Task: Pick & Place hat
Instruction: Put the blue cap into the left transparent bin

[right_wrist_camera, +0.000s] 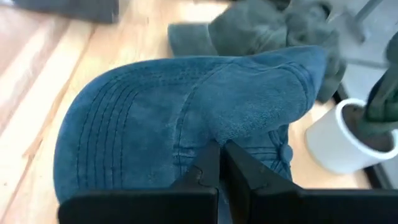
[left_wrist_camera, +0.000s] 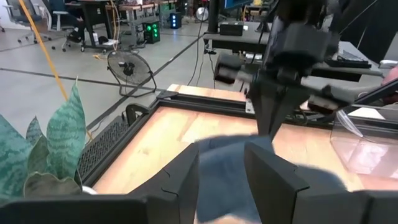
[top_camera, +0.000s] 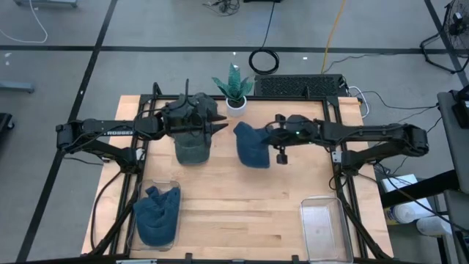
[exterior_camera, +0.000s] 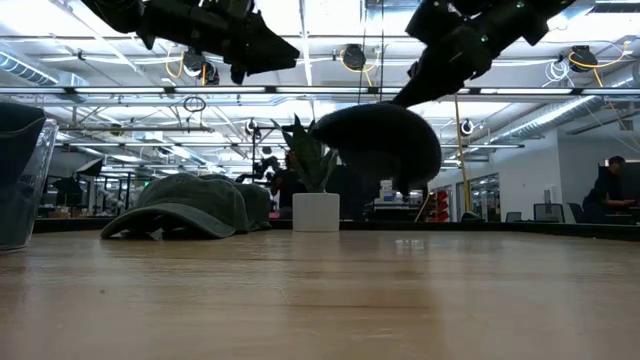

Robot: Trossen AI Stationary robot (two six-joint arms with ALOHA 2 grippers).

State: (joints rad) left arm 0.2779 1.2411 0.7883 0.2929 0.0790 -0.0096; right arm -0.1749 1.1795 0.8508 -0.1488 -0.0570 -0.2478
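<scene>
A blue denim hat [top_camera: 253, 149] hangs in the air mid-table, with my right gripper [top_camera: 256, 135] shut on it; the low view shows the blue hat [exterior_camera: 385, 142] clear of the wood. A green hat [top_camera: 192, 151] lies flat on its brim on the table, left of the blue one. My left gripper [top_camera: 222, 126] hovers open above the green hat's right side, touching nothing. In the left wrist view its fingers [left_wrist_camera: 273, 180] point toward the blue hat [left_wrist_camera: 227, 171]. My right gripper [right_wrist_camera: 219, 163] pinches a raised fold of the blue hat's crown [right_wrist_camera: 239, 124], near the top button [right_wrist_camera: 286, 151], between its two fingers. It comes from the table's right, slanting down. The hat hangs below the fingers, lifted clear of the table, brim [right_wrist_camera: 93, 140] turned away from them.
A potted plant [top_camera: 234, 92] in a white pot stands at the far edge, behind both hats. A clear bin [top_camera: 157, 214] at the near left holds another blue hat. An empty clear bin [top_camera: 322, 229] sits at the near right. Bare wood lies between the bins.
</scene>
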